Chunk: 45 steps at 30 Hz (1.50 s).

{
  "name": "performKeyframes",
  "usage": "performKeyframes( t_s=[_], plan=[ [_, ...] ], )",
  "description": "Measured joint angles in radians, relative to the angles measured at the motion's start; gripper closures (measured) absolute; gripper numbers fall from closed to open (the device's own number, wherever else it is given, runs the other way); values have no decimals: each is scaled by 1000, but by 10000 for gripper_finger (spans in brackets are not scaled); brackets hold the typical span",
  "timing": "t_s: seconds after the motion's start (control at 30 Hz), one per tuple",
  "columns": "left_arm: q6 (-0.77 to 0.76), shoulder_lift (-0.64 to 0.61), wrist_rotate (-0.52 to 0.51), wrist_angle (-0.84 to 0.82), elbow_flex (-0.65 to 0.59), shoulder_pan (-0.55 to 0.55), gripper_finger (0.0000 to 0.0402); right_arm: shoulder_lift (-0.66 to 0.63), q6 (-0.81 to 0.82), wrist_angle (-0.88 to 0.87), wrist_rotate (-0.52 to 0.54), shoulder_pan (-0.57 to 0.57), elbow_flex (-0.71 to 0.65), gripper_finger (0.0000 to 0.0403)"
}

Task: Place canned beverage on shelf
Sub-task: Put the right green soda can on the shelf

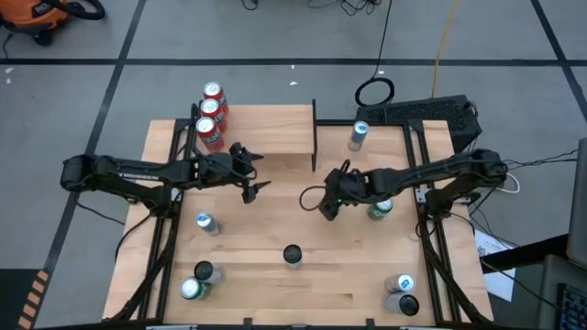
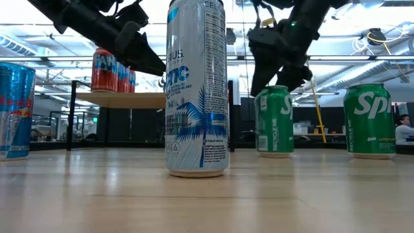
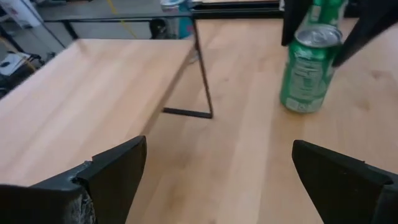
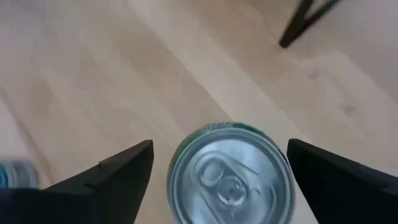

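**A:** Which hand is on the job?

**B:** The right hand (image 4: 217,155). It hovers straight above a green can (image 3: 306,68), fingers spread wide to either side of the lid and gripping nothing. As far as I can judge, they are not touching the can.

**A:** How does the can lie?

**B:** It stands upright on the counter (image 1: 275,229), long axis vertical, so the hand would come straight down around it. From above, the hand itself hides it.

**A:** And the shelf (image 1: 275,137)?

**B:** It is towards the back of the counter, on the left arm's side of the can. Its nearer black upright (image 1: 315,137) stands close by.

**A:** What about the left hand (image 1: 261,174)?

**B:** It is open too, empty, and moving just in front of the shelf. It is nearer to the shelf, but the right hand is nearer to the can.

**A:** Give me the counts.

**B:** Three red cans (image 1: 210,112) stand in a row at the shelf's left end, and the rest of the board is bare. One shelf, two arms. From above, eight other cans (image 1: 204,222) stand about the counter, one of them a second green can (image 1: 381,210) beneath the right arm. The hidden can makes nine.
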Motion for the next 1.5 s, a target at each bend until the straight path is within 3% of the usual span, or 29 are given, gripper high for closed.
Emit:
performKeyframes(
  t_s=[0.23, 0.37, 0.53, 0.83, 1.07, 1.37, 1.5],
  plan=[
    [11, 97, 3, 57, 0, -10, 4, -34, -308, -213, -6, 8, 26, 47],
    [27, 158, 4, 113, 0, -19, 4, -40, -350, -325, -31, 7, 26, 47],
    [31, 210, 4, 178, 0, -25, 4, -40, -302, -272, -166, 19, 26, 47],
    [28, 229, 3, 202, 0, -27, 4, -28, -147, -73, -166, 74, 26, 47],
    [27, 229, 3, 201, 0, -31, 4, 32, -276, 230, -278, 89, 26, 49],
    [55, 229, 70, 201, 0, -73, 4, -8, -408, 91, -102, 85, 25, 49],
    [60, 238, 81, 205, 0, -89, 4, 34, -500, 206, -86, 73, 27, 49]
  ],
)
